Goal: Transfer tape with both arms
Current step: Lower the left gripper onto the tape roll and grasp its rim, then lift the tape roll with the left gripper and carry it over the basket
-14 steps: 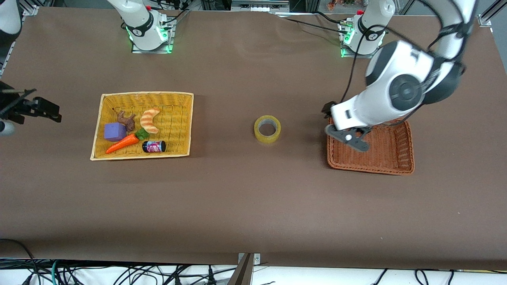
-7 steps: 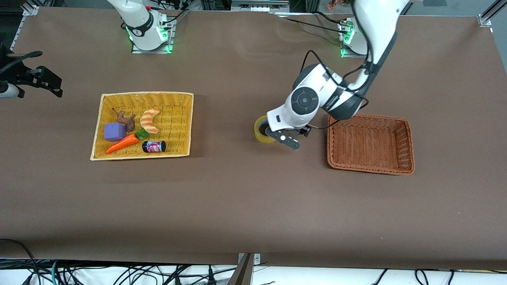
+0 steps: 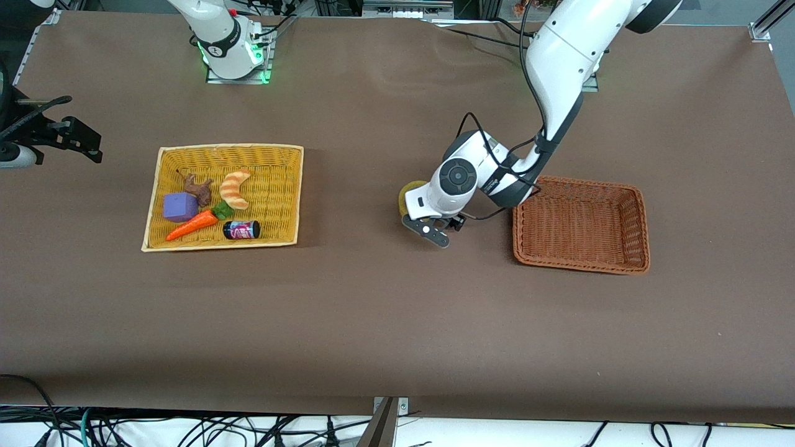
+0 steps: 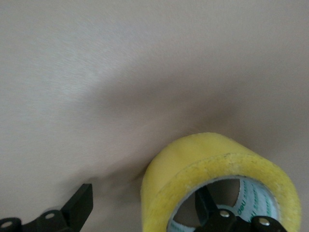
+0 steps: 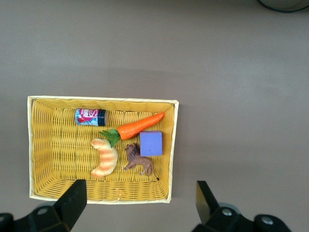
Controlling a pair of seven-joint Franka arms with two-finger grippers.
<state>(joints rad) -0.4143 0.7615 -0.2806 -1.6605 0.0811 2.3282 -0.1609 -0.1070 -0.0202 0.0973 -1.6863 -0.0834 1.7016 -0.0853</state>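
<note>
The tape (image 3: 407,197) lies mid-table, mostly hidden under the left gripper (image 3: 428,228), whose spread fingers straddle its wall, one inside the core. Near it sits a brown basket (image 3: 640,230). The right gripper (image 3: 62,133), fingers apart, waits off the yellow basket (image 5: 32,145).

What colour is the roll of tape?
The tape is translucent yellow; the left wrist view shows it best.
</note>
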